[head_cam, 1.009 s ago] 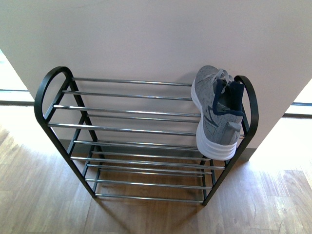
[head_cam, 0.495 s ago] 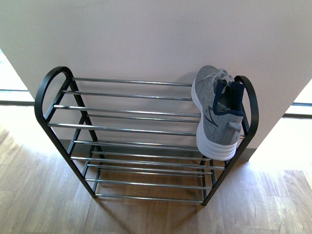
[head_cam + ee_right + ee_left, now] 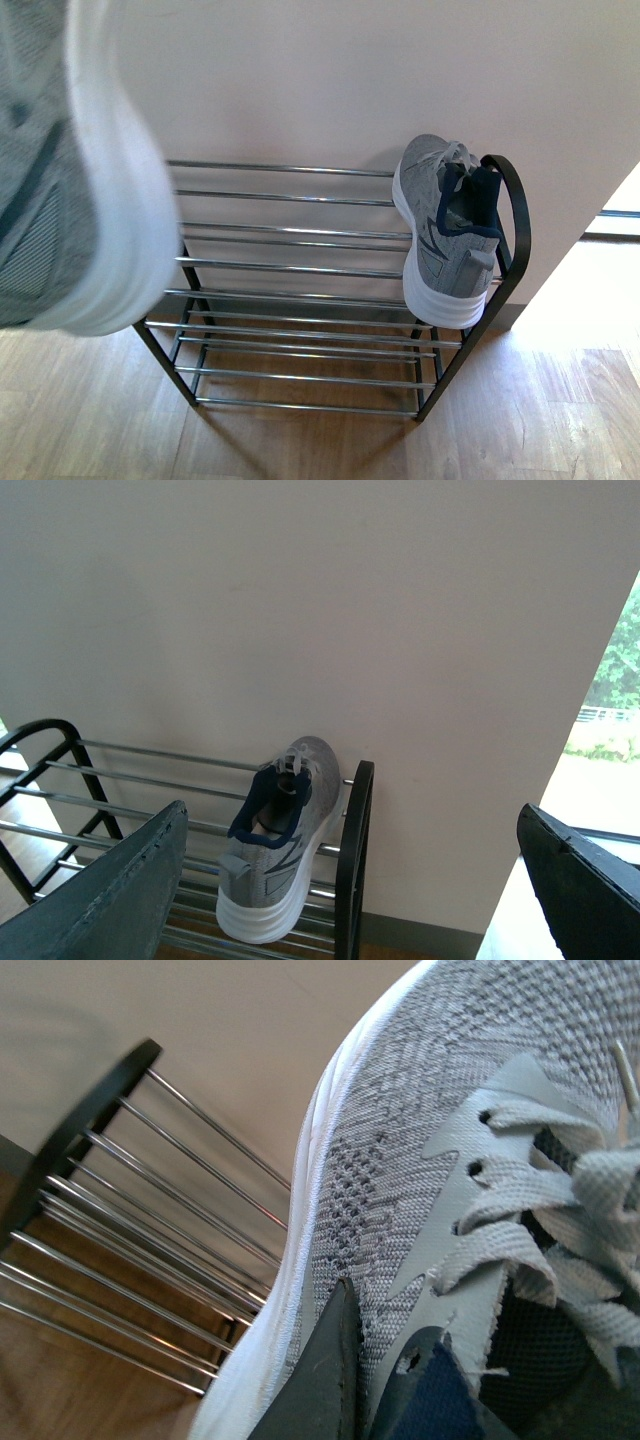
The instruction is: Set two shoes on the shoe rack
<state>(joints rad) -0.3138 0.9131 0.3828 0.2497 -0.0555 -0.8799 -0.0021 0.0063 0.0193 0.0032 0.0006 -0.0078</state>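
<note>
The left tool (image 3: 370,1390) is gripping a grey knit sneaker with a thick white sole (image 3: 400,1160) at the edge of its opening, one dark finger (image 3: 335,1370) pressing on the outside of the knit. It is carrying the shoe high in the air, off to the left of the low black metal-framed shoe rack with thin chrome bars (image 3: 300,265) and nearer to the robot than the rack is. The right tool (image 3: 350,820) is hanging empty with its jaws spread wide, facing the rack's right end. There the second grey knit sneaker (image 3: 445,235) is lying on the top tier, toe to the pale wall (image 3: 300,80), tilted against the black side loop. To my eye the hold is looking slight for a shoe dangling by its collar, so it may be swinging or slipping as it comes down, and its sole may be catching the left loop on the way in. The bars are thin with open gaps between them, so a toe or heel set down crooked could be dropping through towards the wooden floor (image 3: 300,440). A careless sweep could also be knocking the leaning shoe off. Half a second ago the front view was showing the whole rack, left loop bare; now the carried sneaker is filling the left of that view and hiding the loop, while the racked shoe is lying just where it was.
</note>
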